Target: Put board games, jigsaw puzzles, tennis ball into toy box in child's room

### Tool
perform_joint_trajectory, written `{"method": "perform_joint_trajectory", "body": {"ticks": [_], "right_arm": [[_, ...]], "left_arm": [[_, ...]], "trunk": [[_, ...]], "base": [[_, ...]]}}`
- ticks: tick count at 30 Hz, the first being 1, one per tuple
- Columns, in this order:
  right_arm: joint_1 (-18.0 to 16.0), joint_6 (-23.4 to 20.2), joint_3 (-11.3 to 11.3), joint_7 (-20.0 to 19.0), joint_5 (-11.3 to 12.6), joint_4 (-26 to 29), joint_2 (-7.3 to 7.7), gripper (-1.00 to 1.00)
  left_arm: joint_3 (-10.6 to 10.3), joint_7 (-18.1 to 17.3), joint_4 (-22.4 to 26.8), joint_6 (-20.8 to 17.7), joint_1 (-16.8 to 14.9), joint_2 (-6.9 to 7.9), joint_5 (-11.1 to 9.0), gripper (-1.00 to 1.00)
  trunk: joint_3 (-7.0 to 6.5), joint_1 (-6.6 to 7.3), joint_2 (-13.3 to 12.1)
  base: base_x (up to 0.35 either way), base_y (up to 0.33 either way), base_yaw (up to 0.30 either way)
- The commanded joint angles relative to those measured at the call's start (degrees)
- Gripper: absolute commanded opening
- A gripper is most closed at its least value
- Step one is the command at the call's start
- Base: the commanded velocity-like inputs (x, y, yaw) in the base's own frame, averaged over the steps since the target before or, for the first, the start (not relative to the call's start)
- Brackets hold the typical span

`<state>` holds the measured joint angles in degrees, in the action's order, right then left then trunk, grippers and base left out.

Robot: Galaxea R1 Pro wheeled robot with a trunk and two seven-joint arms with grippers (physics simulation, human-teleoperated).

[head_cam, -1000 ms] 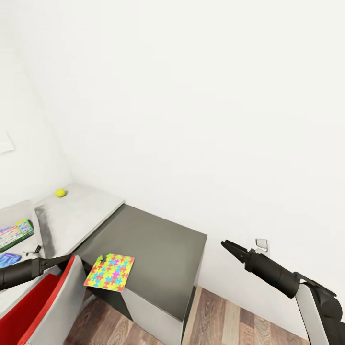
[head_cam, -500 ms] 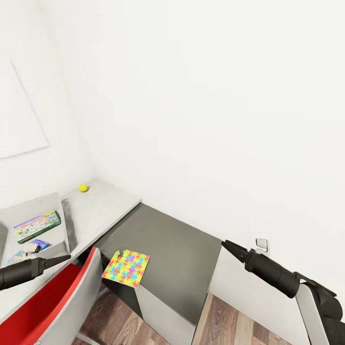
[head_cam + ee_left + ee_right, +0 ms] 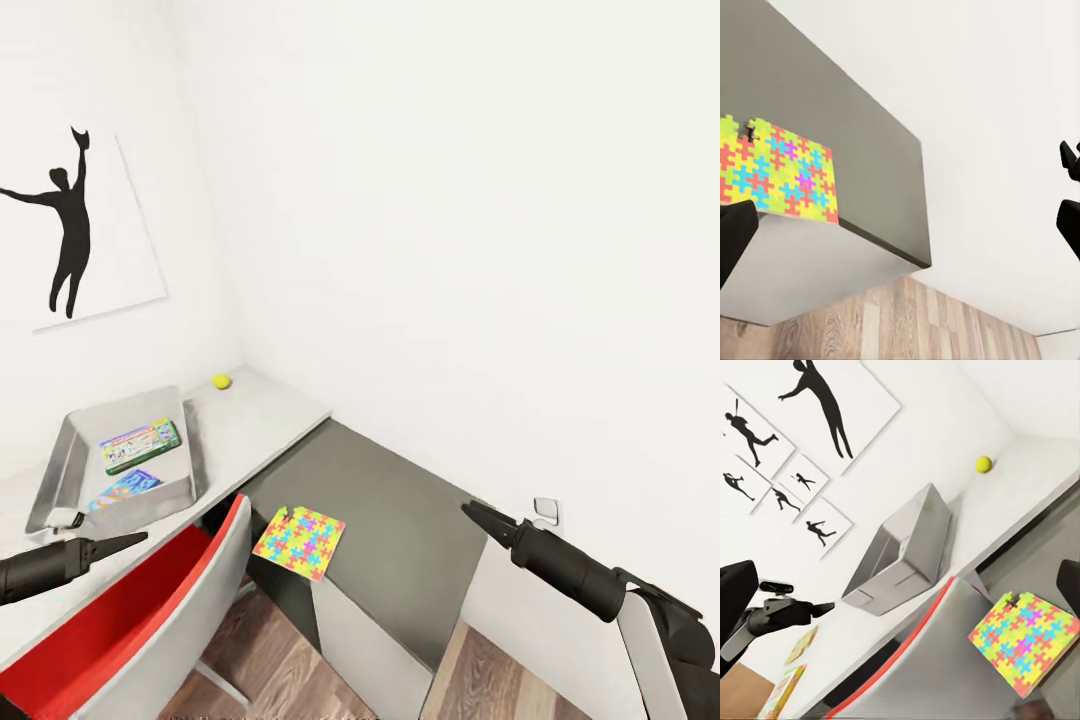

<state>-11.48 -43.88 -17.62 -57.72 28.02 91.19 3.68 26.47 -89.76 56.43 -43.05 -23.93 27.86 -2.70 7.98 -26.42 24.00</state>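
The grey toy box stands on the pale table, with a green-edged board game and a blue flat box inside. The yellow tennis ball rests in the table's far corner and shows again, tennis ball. One jigsaw puzzle lies on the dark grey cabinet, overhanging its front edge; jigsaw puzzle. My left gripper hovers open and empty in front of the toy box. My right gripper hangs open and empty right of the cabinet.
A grey chair with a red seat is pushed in at the table below my left arm. Two colourful flat items lie further along the table. Silhouette pictures hang on the wall. Wood floor lies beside the cabinet.
The head view has swung to the left, bringing the whole toy box and a wall picture into sight. Both grippers keep their places in the picture.
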Motion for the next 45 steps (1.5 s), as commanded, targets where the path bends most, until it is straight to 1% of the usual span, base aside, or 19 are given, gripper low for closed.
{"method": "perform_joint_trajectory", "body": {"ticks": [1,13,18,21,25,30,32,37,42,45], "right_arm": [[0.0,-0.3,0.0,0.0,0.2,0.0,0.01,1.0],[0.0,-0.3,0.0,0.0,0.2,0.0,0.01,1.0],[0.0,-0.3,0.0,0.0,0.2,0.0,0.01,1.0],[0.0,-0.3,0.0,0.0,0.2,0.0,0.01,1.0],[0.0,-0.3,0.0,-0.1,0.2,0.0,0.01,1.0],[0.0,-0.3,0.0,-0.1,0.2,0.0,0.07,1.0],[0.0,-0.3,0.0,0.0,0.2,0.0,0.07,1.0],[0.0,-0.3,0.0,0.0,0.2,0.0,0.02,1.0],[0.0,-0.4,0.0,0.0,0.2,0.0,0.06,1.0],[0.0,-0.4,0.0,0.0,0.2,0.0,0.08,1.0]], "left_arm": [[0.0,-0.2,0.0,-0.6,-0.1,0.0,0.1,1.0],[0.1,-0.2,0.0,-0.6,-0.1,0.15,0.1,1.0],[0.2,-0.2,0.0,-0.8,-0.1,0.45,0.1,1.0],[0.8,-0.2,0.0,-1.4,-0.1,0.55,0.1,1.0],[3.0,-0.2,0.0,-3.9,0.0,0.66,0.1,1.0],[5.3,-0.2,0.0,-4.9,0.2,0.84,0.1,1.0],[5.8,-0.2,0.0,-5.0,0.2,0.88,0.1,1.0],[6.1,-0.2,0.0,-5.1,0.2,0.9,0.2,1.0],[6.2,-0.2,0.0,-5.7,0.2,0.94,0.2,1.0],[6.2,-0.2,0.0,-7.1,0.2,0.97,0.3,1.0]], "trunk": [[0.07,-0.02,0.1],[-0.54,-0.02,0.1],[-0.79,-0.02,0.1],[-0.94,-0.02,0.1],[-1.14,-0.02,0.1],[-1.39,-0.02,0.1],[-1.49,-0.02,0.1],[-1.74,-0.02,0.1],[-1.09,-1.12,2.1],[-0.65,-1.78,3.3]], "base": [[-0.09,0.0,0.245],[-0.058,0.0,0.246],[-0.02,0.0,0.246],[-0.005,0.0,0.246],[-0.002,0.0,0.246],[0.0,0.0,0.246],[0.0,0.0,0.246],[0.0,0.0,0.246],[0.0,0.0,0.246],[0.0,0.0,0.19]]}}
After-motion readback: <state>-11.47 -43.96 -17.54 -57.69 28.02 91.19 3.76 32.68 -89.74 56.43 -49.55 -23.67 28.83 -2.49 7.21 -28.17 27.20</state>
